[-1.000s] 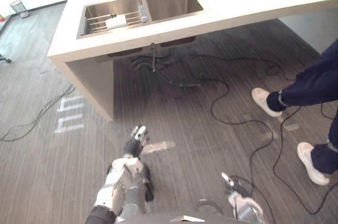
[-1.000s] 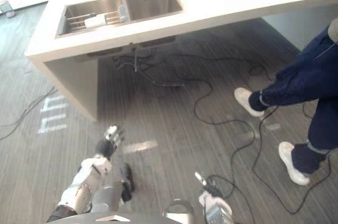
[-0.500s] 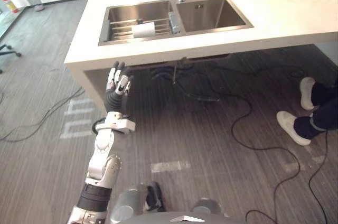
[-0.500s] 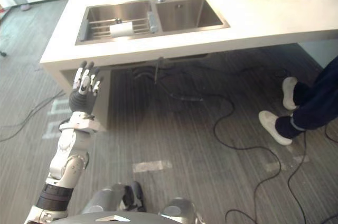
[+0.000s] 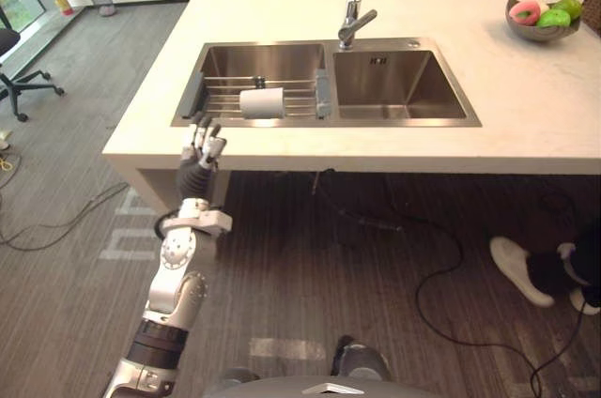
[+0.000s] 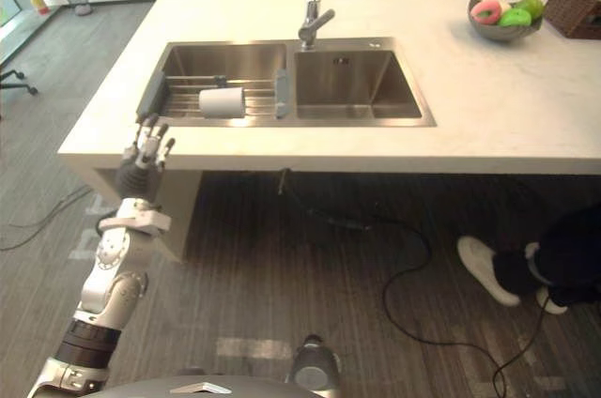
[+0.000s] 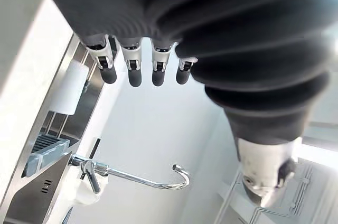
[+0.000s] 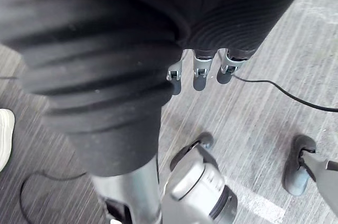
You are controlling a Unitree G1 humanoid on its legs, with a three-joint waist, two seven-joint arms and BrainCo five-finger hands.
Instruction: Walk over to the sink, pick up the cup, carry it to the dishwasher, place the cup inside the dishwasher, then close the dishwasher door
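At the counter (image 5: 282,146) edge, left hand (image 5: 200,161) — fingers straight — has neared the cup (image 5: 262,102).

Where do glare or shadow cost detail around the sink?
Left eye view: the cup in the sink is evenly lit, free of glare; deep shadow lies under the countertop. Left wrist view: bright light washes out the countertop, the left hand dark against it.
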